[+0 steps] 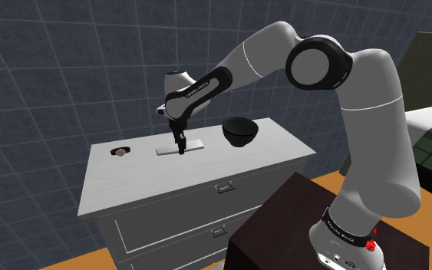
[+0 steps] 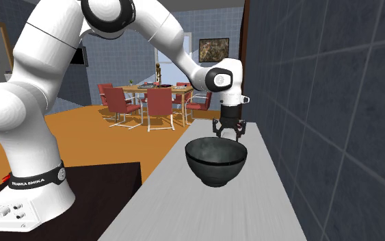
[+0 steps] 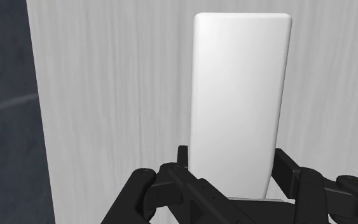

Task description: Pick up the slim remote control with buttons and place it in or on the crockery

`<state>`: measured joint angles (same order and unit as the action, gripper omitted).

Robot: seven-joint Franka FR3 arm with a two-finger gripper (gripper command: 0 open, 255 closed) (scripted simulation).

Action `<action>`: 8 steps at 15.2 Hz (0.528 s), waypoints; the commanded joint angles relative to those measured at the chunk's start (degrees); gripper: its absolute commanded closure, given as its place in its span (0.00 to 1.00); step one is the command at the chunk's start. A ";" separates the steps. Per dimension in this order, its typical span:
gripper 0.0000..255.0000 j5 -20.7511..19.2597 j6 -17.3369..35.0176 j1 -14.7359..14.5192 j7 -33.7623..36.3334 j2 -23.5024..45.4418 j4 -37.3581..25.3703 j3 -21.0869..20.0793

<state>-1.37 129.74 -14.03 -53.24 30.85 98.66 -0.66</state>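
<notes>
Carrying everything was the white tabletop [image 1: 130,184]. Black bowl [image 2: 215,160] stood upright, empty. Plain white remote [image 3: 241,95] lay flat on the tabletop beside the bowl, apart from it. Tool [image 1: 181,151] clamped the remote's middle, fingers [image 3: 182,159] against both long sides.

Plain white remote [image 3: 238,95] flat on pale grey top [image 3: 107,95], claw [image 3: 232,164] clasping its middle
</notes>
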 commanded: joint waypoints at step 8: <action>1.00 0.08 -4.09 0.02 -0.09 -2.91 -1.17 -0.05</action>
<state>-1.29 126.33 -13.97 -53.38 28.27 97.83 -0.69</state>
